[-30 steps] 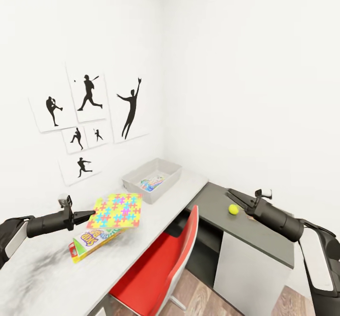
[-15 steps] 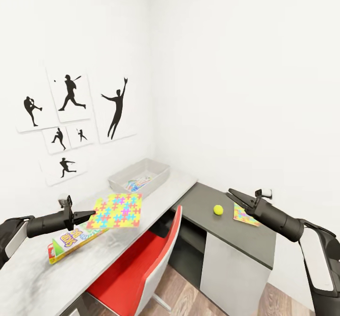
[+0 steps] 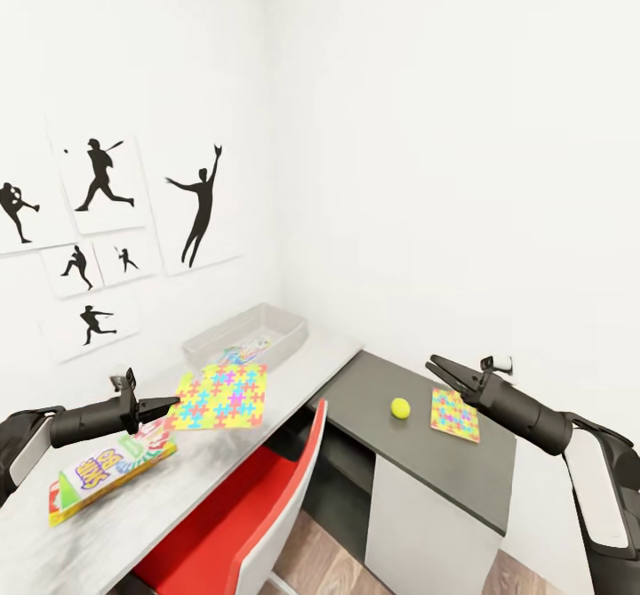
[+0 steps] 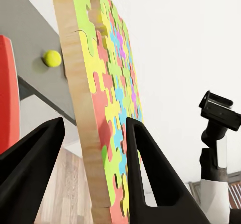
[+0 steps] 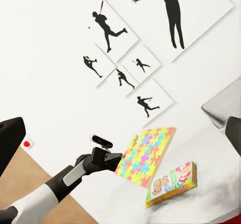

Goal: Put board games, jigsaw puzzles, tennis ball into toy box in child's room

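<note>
Left wrist view: left tool (image 4: 93, 148), two black fingers closed on the near edge of the thin flat jigsaw puzzle board (image 4: 108, 98) with its multicolour interlocking pattern and plain wood-coloured edge. The board's edge sits between the fingers; the rest stands out beyond them, unsupported. In the head view the same tool (image 3: 169, 404) holds this board (image 3: 220, 396) roughly level above the white worktop (image 3: 293, 373).

Handling judgement: board looks stiff and light, no visible sag. Gripped at one edge only, so it has leverage on the fingers and could swing or slip if tilted fast. A deeper bite would be safer; keep it flat.

Just beneath and beside the left tool lies the flat yellow-edged board game box (image 3: 111, 475) with red and green print, resting on the worktop. Likely bulkier than the puzzle; best taken across a short side.

Farther along the worktop by the wall stands the shallow light-grey toy box (image 3: 247, 339), with something colourful already inside, too small to identify.

Right tool (image 3: 442, 370): fingers parted, holding nothing, hovering above the lower dark-grey cabinet top (image 3: 427, 470). Near it lies a second thin multicolour jigsaw puzzle board (image 3: 455, 414), flat on that surface, hard to get fingers under unless slid to an edge. Small yellow-green tennis ball (image 3: 400, 408) sits just beside it; round, will roll if nudged, so close on it across the middle.
</note>
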Tool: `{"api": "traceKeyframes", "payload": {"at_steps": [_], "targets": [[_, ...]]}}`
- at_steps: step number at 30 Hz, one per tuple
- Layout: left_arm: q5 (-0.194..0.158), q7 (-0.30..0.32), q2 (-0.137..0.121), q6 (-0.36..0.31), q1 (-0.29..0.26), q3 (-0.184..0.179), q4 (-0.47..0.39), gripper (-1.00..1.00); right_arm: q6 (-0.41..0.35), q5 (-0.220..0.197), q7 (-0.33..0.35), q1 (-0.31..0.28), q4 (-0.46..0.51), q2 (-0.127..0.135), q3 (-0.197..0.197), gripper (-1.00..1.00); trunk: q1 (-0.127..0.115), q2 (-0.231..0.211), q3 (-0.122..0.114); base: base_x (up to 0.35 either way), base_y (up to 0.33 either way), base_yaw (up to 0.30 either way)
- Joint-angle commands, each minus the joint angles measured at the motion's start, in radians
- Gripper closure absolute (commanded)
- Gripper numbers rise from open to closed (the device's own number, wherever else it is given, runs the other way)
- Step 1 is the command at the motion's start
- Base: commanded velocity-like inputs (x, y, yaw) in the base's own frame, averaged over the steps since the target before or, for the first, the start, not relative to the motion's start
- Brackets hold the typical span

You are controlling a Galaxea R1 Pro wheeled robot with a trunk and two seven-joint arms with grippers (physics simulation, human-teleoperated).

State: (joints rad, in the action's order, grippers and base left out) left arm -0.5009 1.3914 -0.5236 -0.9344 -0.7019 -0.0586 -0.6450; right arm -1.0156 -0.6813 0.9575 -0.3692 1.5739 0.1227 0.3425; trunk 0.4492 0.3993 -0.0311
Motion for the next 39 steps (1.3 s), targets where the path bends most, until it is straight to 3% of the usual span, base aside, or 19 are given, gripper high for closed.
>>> {"api": "traceKeyframes", "payload": {"at_steps": [1, 5, 18, 27, 39], "targets": [[-0.005, 0.002, -0.001, -0.010, -0.001, -0.004, 0.001, 1.00, 0.003, 0.002, 0.005, 0.000, 0.001, 0.000, 0.001, -1.00, 0.001, 0.001, 0.000, 0.227, -0.021, 0.000], [-0.005, 0.003, -0.001, -0.009, -0.001, -0.004, 0.001, 1.00, 0.042, 0.001, 0.002, 0.000, 0.003, 0.001, 0.000, -1.00, 0.001, 0.001, 0.000, 0.236, -0.007, 0.119], [-0.005, 0.003, -0.001, -0.009, -0.001, -0.006, 0.001, 1.00, 0.054, 0.001, 0.001, 0.000, 0.005, 0.001, -0.001, -1.00, 0.001, 0.001, 0.000, 0.092, -0.006, 0.262], [-0.005, 0.002, 0.000, -0.008, -0.001, -0.006, 0.001, 1.00, 0.054, 0.003, 0.003, 0.000, 0.002, 0.001, -0.001, -1.00, 0.001, 0.001, 0.000, 0.039, -0.224, 0.282], [-0.005, 0.001, 0.000, -0.007, -0.001, -0.004, 0.001, 1.00, 0.055, 0.003, 0.005, 0.000, 0.002, 0.001, -0.001, -1.00, 0.001, 0.001, 0.000, 0.223, -0.121, 0.197]]}}
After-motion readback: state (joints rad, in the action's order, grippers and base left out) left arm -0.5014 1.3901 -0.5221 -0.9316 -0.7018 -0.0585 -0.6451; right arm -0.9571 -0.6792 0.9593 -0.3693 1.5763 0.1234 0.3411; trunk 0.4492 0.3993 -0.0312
